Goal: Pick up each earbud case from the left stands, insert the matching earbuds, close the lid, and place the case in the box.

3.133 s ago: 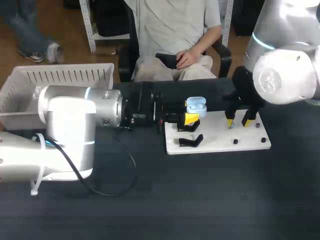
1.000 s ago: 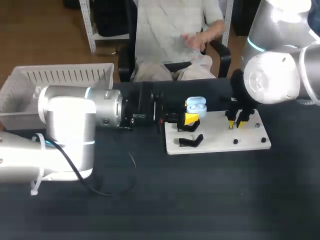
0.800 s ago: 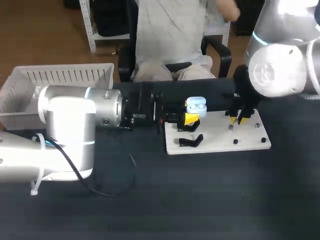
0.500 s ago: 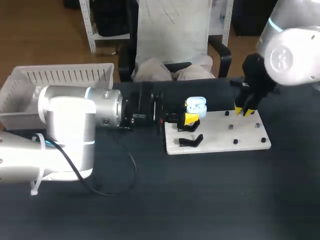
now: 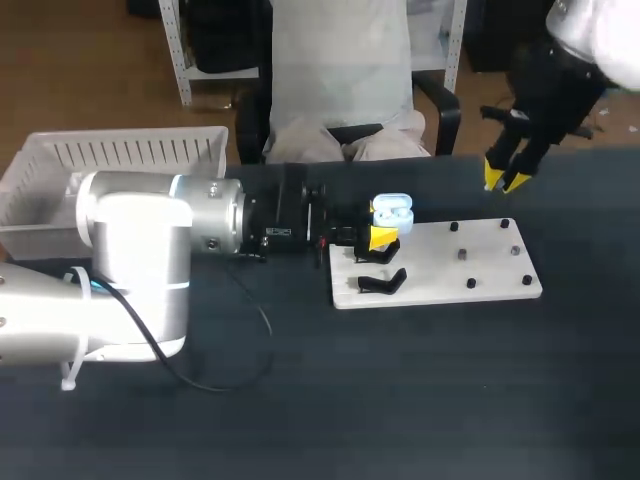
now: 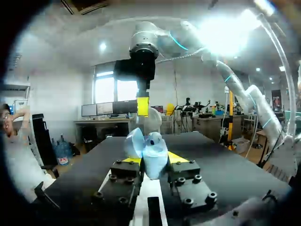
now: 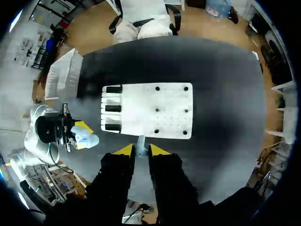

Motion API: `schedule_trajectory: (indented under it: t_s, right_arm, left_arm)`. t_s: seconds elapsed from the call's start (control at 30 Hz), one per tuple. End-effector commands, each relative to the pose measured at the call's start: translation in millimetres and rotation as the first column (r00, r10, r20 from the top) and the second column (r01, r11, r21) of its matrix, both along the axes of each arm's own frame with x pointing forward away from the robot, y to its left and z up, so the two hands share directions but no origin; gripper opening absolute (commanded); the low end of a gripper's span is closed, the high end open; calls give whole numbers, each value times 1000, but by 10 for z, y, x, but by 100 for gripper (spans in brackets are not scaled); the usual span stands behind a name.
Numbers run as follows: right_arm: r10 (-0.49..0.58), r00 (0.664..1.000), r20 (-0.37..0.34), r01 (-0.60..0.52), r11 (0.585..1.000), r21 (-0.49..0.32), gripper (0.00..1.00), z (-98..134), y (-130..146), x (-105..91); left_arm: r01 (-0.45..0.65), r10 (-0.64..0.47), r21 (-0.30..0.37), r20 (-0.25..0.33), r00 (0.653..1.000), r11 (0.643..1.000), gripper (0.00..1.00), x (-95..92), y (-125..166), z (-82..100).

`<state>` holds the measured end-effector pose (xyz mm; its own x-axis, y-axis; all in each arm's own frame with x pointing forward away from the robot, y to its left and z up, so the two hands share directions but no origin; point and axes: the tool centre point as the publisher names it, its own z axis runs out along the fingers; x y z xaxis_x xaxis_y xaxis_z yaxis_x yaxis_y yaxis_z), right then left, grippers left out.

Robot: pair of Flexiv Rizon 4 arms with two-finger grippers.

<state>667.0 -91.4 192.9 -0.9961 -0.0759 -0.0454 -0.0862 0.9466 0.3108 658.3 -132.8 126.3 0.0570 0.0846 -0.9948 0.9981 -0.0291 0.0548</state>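
Far left on the table: a white slatted plastic box (image 5: 60,170), well apart from everything else. Next, coming in level from that side, the left gripper (image 5: 384,238), fingers clamped on a pale blue earbud case (image 5: 391,210), lid open, mouth upward, by the far left corner of a white pegged board (image 5: 440,285). Further right, high over the board's far edge, the right gripper (image 5: 508,182), fingers narrow, pinching what looks like a small pale earbud (image 7: 141,141). Decisive relation: open case to the left of those down-pointing fingers and lower, past the board's row of black stands (image 7: 113,108). Probably calls for a leftward, descending carry by the right arm.
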Motion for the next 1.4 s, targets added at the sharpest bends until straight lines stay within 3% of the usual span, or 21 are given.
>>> schedule_trajectory:
  t_s: [0.03,0.17,0.77,1.1,1.4]
  right_arm:
    - [48,999,9,-48,999,0,0,370,106,-191]
    - [42,999,-9,-42,999,-26,0,484,251,-207]
    - [42,999,-9,-42,999,-26,0,484,251,-207]
    - [259,966,-21,-260,961,-91,0,503,861,-203]
    - [331,941,-75,-338,935,-111,0,395,1144,-257]
  left_arm:
    - [-9,9,-3,5,1000,1000,0,-22,-5,-6]
    - [-9,9,-3,5,1000,1000,0,-22,-5,-6]
    - [-9,9,-3,5,1000,1000,0,-22,-5,-6]
    - [-9,9,-3,5,1000,1000,0,-22,-5,-6]
    - [-9,9,-3,5,1000,1000,0,-22,-5,-6]
